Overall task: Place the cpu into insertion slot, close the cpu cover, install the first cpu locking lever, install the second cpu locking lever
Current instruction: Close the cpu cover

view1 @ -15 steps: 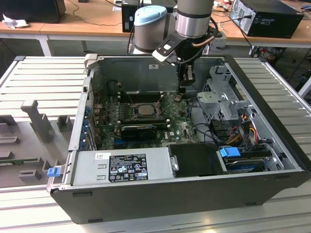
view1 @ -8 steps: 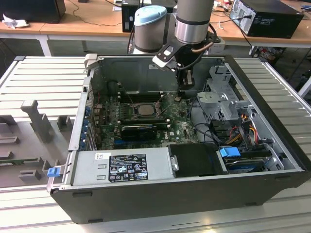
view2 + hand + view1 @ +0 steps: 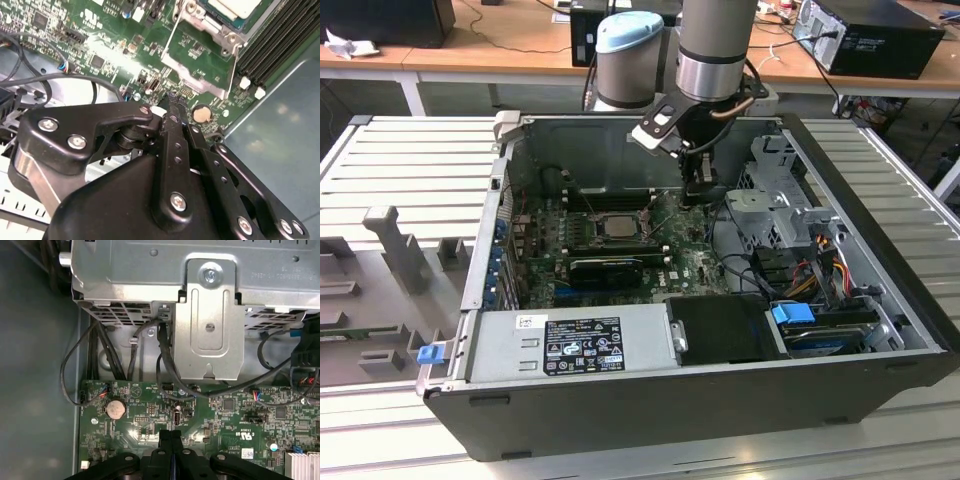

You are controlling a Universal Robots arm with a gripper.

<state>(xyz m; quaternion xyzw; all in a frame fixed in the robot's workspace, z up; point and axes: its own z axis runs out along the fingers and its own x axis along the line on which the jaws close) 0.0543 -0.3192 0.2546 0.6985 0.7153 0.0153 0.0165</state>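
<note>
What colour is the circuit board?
The circuit board is green; the first wrist view shows it best.

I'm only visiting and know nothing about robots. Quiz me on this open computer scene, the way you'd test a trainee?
1. True or false: the gripper is holding the cpu.
2. Its fingers are: A spread wide; B pressed together; C crossed.
3. Fill in: in the exterior view, the gripper hangs to that view's ____ of the cpu.
Key: 1 false, the cpu sits down on the green board; 2 B; 3 right.
</note>
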